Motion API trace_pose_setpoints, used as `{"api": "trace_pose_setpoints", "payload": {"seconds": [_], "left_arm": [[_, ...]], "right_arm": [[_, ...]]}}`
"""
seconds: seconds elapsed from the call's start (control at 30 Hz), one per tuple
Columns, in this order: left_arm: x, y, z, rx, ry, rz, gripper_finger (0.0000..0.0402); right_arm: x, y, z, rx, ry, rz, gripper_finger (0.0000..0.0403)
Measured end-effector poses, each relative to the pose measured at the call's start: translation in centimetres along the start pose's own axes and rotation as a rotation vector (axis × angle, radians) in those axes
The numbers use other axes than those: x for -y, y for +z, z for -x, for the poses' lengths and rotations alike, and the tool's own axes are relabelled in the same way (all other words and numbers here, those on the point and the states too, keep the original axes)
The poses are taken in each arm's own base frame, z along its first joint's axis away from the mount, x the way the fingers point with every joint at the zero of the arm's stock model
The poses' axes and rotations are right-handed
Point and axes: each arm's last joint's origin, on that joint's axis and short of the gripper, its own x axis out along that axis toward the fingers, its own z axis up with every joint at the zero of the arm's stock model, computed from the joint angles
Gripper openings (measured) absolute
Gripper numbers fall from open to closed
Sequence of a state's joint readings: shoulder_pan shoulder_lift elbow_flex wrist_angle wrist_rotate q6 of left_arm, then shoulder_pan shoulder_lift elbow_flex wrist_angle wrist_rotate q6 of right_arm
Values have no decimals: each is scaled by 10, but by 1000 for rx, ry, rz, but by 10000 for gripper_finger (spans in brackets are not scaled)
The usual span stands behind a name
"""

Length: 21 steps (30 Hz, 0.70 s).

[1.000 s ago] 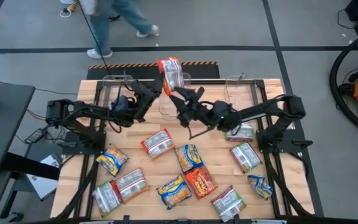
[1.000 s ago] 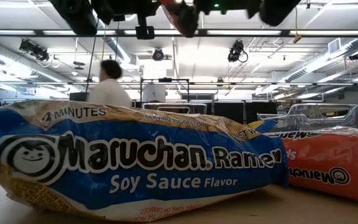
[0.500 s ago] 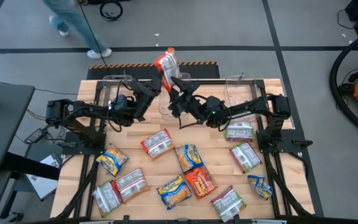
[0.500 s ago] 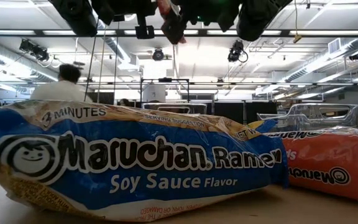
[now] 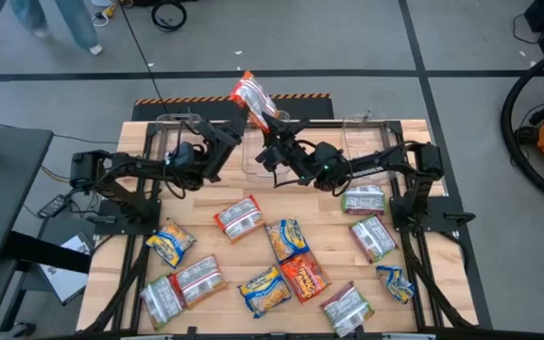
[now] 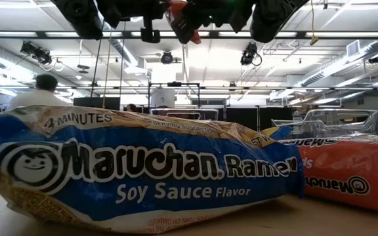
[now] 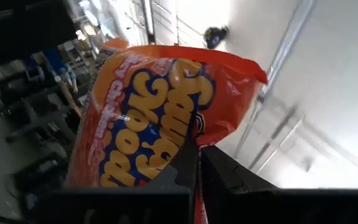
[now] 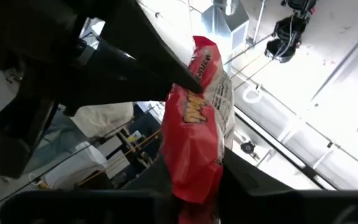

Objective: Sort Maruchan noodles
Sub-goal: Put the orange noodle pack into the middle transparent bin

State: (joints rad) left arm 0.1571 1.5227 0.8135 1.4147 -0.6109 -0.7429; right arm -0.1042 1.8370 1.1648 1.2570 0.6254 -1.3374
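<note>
An orange-red Maruchan noodle packet [image 5: 251, 94] is held up in the air over the middle clear bin [image 5: 253, 156] at the table's far edge. Both grippers are shut on it. My left gripper [image 5: 242, 121] reaches it from the table's left, and my right gripper [image 5: 270, 132] from the right. In the low view the packet [image 6: 179, 10] shows only at the top edge, among the dark arms. Several other packets, yellow-and-blue, orange-red and silvery-white, lie flat on the wooden table [image 5: 130, 227]. My left gripper pinches the packet's lower edge [image 7: 194, 134] between its two fingers, which slant upward from the table's left. The packet stands up above the fingers, clear of the table. My right gripper has the packet's lower end [image 8: 194, 177] between its two fingers, coming slanting upward from the table's right, close beside the left gripper's fingertips [image 8: 179, 78]. The packet rises above the fingers, tilted.
Clear bins stand at the far left [image 5: 173, 132] and far right [image 5: 366, 132]. A blue soy sauce packet [image 6: 136, 170] and an orange one [image 6: 346, 174] lie close to the low camera. A person [image 5: 55, 19] walks on the floor beyond the table.
My right gripper has moved toward the table's far edge, up to the raised packet, rolled a little, and shut on its lower end. The packet, still in my left gripper, has tipped so its top leans toward the far left.
</note>
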Motion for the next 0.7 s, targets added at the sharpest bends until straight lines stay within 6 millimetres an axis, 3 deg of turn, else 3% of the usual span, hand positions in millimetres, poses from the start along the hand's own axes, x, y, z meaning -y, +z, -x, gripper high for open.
{"api": "trace_pose_setpoints", "payload": {"seconds": [0.2,0.43,0.57,0.7], "left_arm": [[2,0,-1,-38,-77,-150,32],[11,4,0,-134,-176,-217,121],[30,17,1,-244,-268,-245,176],[40,28,9,-420,-262,-436,211]], "right_arm": [[7,12,7,-62,27,1,59],[26,19,13,-155,187,-63,59],[34,4,18,-236,406,-96,57],[62,-17,18,-288,582,-247,57]]}}
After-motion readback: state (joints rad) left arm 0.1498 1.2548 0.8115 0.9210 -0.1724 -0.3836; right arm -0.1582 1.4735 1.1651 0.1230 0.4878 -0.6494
